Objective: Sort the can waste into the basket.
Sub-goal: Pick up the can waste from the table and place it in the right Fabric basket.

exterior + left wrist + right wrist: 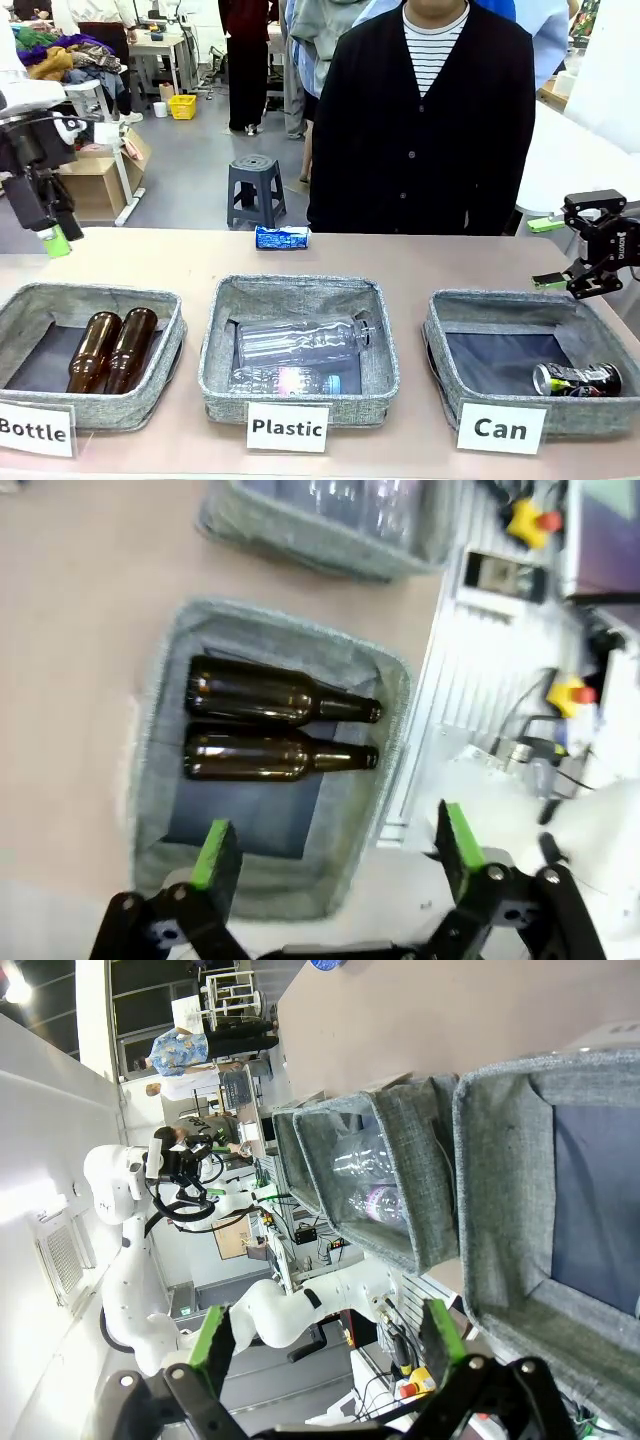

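Right now three grey baskets sit in a row along the near edge of the tabletop (420,255), each with a white sign in front. The "Can" basket (445,330) stands at the right end, and the dark can (577,379) with silver ends lies on its side in that basket's near right corner. The blue and white can (282,237) lies by the far edge of the tabletop, just in front of the person in the dark cardigan (420,130), well apart from all three baskets.

The right gripper (560,253) hangs above the far right corner of the "Can" basket, its green-padded fingers spread wide and nothing between them. The left gripper (52,236) is up over the far left corner of the tabletop; its wrist view shows the fingers wide apart and empty, looking down on the "Bottle" basket (155,720).

That basket holds two brown glass bottles (110,350) lying side by side. The middle "Plastic" basket (225,300) holds clear plastic bottles (300,342) lying flat.
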Action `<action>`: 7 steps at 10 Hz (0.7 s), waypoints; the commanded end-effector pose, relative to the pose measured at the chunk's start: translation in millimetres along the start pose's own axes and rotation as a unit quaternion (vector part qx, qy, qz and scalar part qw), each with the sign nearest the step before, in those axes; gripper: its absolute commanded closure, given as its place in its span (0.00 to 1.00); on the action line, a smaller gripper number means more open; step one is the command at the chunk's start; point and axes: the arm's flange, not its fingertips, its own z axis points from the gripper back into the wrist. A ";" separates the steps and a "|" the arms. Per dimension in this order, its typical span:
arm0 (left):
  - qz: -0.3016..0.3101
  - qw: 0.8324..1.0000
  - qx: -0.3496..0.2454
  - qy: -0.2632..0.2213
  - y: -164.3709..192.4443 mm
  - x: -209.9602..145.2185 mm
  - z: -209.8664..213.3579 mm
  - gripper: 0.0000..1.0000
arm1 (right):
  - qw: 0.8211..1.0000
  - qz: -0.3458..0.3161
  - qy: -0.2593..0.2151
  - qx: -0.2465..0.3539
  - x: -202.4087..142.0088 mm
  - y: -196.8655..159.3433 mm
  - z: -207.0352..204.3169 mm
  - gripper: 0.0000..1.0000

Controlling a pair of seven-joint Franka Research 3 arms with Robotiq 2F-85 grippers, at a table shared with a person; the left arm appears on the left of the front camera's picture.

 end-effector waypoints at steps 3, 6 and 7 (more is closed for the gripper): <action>-0.071 0.992 0.082 -0.060 38.7 55.9 14.5 0.00 | 1.000 0.004 -0.001 -0.001 -0.2 1.4 -0.5 0.00; -0.165 0.948 0.238 -0.130 69.4 192.7 17.7 0.00 | 1.000 0.004 -0.001 -0.001 -0.2 1.4 -0.5 0.00; -0.198 0.948 0.229 -0.098 80.9 233.3 8.9 0.00 | 1.000 0.004 -0.001 -0.001 -0.2 1.4 -0.5 0.00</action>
